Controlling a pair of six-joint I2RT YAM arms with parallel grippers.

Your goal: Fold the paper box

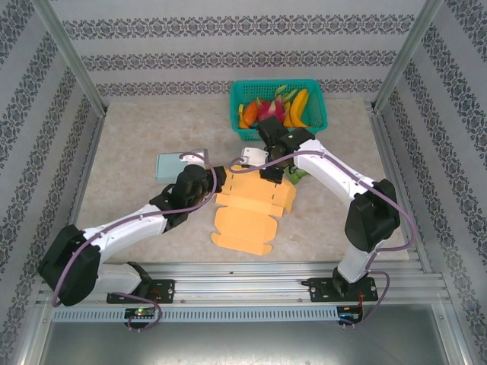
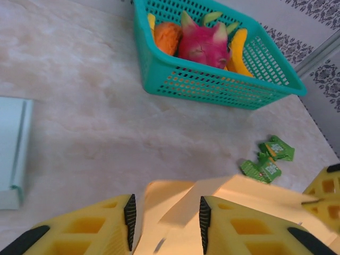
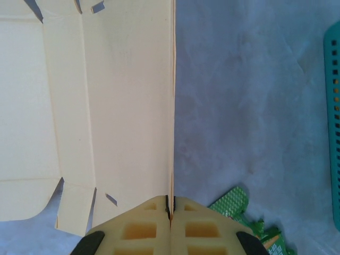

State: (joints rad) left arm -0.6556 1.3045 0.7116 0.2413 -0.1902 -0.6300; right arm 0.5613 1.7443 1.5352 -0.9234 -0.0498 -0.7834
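Right hand pinches the far long edge of the orange die-cut paper box; left hand, jaws apart, straddles the left flap.

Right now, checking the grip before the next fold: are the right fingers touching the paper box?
Touching. The right wrist view shows the right fingers shut on an edge of the paper box.

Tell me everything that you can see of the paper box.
The paper box is a pale orange die-cut cardboard sheet, mostly unfolded, with flaps and slots along its edges. It lies on the beige table between the two arms. The right gripper is shut on the edge of one side panel. A raised flap stands inside the open left gripper.
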